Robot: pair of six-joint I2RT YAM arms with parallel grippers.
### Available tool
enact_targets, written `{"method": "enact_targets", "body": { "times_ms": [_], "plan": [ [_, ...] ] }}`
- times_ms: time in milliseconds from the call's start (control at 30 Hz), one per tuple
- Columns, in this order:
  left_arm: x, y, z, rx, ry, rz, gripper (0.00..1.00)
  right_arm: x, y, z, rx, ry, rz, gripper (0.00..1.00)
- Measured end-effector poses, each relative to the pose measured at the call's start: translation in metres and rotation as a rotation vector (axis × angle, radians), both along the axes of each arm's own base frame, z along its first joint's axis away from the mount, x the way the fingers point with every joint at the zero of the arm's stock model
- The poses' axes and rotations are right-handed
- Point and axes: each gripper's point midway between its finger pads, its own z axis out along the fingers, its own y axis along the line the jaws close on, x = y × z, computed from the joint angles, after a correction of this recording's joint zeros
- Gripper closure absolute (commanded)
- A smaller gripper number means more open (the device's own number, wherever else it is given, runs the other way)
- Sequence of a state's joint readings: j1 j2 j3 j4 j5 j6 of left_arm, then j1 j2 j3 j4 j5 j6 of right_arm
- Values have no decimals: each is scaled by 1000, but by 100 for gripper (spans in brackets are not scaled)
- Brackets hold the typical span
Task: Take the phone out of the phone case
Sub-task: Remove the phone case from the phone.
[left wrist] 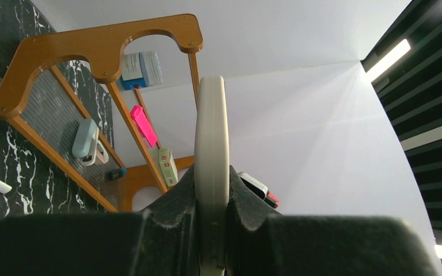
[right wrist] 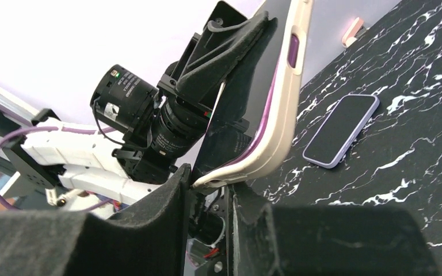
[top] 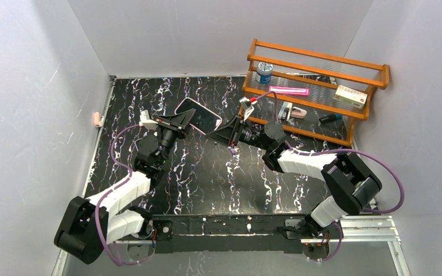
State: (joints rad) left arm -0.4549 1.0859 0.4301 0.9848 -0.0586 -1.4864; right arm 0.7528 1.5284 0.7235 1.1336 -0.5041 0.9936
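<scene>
The phone (top: 200, 117) sits inside its cream phone case (left wrist: 211, 144), lifted above the surface (top: 207, 172). The left pincer (left wrist: 212, 195) is closed firmly on one long side to steady it. The right pincer (right wrist: 207, 184) pinches a corner, probably to peel the case away.

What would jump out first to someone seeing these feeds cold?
A phone held up in the air between both arms: the left claw clamps one long side, the right claw pinches a corner of the cream case that bows away from it. Next, a second phone lying flat on the black marbled table, and the orange wooden shelf at the far right.
</scene>
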Motion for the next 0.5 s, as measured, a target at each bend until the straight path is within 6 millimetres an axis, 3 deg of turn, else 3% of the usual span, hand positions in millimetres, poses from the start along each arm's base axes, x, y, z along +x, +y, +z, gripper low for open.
{"method": "enact_targets", "body": {
  "times_ms": [333, 500],
  "plan": [
    [3, -5, -10, -50, 63, -35, 100, 0, 0, -9, -79, -319, 11, 99],
    [4, -5, -15, -38, 80, -35, 100, 4, 1, -23, -164, -477, 16, 99]
  ]
}}
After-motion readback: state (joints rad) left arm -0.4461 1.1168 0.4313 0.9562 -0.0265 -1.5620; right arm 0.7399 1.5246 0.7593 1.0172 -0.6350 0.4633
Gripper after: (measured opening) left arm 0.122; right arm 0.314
